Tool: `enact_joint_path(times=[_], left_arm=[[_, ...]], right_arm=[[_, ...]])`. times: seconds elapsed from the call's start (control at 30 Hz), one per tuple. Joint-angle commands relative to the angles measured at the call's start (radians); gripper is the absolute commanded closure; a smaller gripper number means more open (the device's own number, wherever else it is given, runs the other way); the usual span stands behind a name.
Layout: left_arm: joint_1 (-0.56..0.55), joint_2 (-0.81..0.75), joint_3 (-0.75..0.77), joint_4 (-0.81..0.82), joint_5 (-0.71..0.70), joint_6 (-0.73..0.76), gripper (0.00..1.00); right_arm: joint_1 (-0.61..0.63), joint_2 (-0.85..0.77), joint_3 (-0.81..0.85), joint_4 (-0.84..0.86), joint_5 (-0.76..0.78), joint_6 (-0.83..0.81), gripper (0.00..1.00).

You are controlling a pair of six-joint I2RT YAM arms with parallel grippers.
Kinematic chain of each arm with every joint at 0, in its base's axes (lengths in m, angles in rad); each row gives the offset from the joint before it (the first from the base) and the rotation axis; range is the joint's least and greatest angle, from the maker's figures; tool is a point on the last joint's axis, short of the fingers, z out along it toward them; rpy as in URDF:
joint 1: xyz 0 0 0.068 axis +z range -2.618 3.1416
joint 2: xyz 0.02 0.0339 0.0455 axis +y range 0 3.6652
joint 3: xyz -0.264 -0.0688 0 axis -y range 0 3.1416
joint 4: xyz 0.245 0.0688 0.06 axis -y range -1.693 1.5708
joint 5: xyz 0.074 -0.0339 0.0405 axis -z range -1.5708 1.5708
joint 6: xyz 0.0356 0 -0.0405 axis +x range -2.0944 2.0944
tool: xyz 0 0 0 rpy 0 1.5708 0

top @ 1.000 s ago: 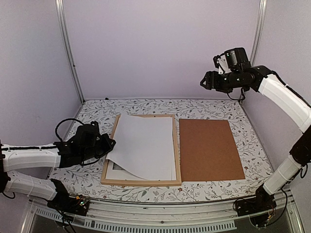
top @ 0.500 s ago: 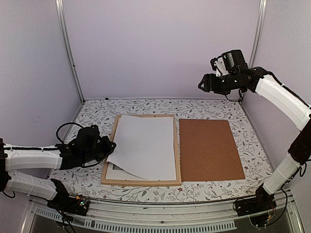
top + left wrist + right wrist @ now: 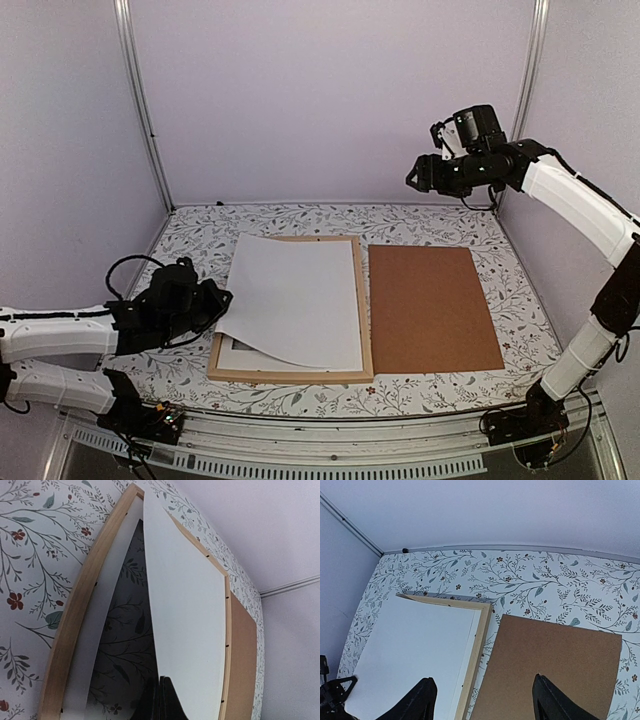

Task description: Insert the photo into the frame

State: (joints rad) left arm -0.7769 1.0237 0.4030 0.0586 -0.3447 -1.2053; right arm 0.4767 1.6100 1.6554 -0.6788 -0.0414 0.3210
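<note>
The left claw [image 3: 222, 300], still pinched on the photo's [image 3: 295, 300] left edge, has drawn back a touch, so the white-backed sheet hangs tilted over the frame [image 3: 290, 377], not yet seated, while the right claw [image 3: 413, 180] waits open overhead.

The photo [image 3: 190, 615] held tilted above the frame [image 3: 75, 625].
The left tool [image 3: 160, 700] pinches its near edge; its white face shows, with a brown board [image 3: 243, 650] beyond the frame on the floral worktop [image 3: 35, 555].

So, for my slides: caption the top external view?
Left gripper pinches the photo, white side up, over the frame; right gripper open, raised.
</note>
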Motion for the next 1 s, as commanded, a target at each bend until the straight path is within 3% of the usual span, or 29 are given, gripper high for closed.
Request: enact_joint_path(times=[0.0, 0.53, 0.97], left_arm=[[-0.015, 0.066, 0.016, 0.024, 0.013, 0.016, 1.0], [-0.083, 0.108, 0.027, 0.037, -0.032, -0.017, 1.0], [-0.098, 0.034, -0.001, -0.026, -0.138, -0.06, 1.0]], right_arm=[[-0.003, 0.016, -0.008, 0.024, -0.019, -0.007, 0.31], [-0.003, 0.015, -0.014, 0.021, -0.022, -0.008, 0.31], [-0.002, 0.021, -0.013, 0.025, -0.031, -0.007, 0.31]])
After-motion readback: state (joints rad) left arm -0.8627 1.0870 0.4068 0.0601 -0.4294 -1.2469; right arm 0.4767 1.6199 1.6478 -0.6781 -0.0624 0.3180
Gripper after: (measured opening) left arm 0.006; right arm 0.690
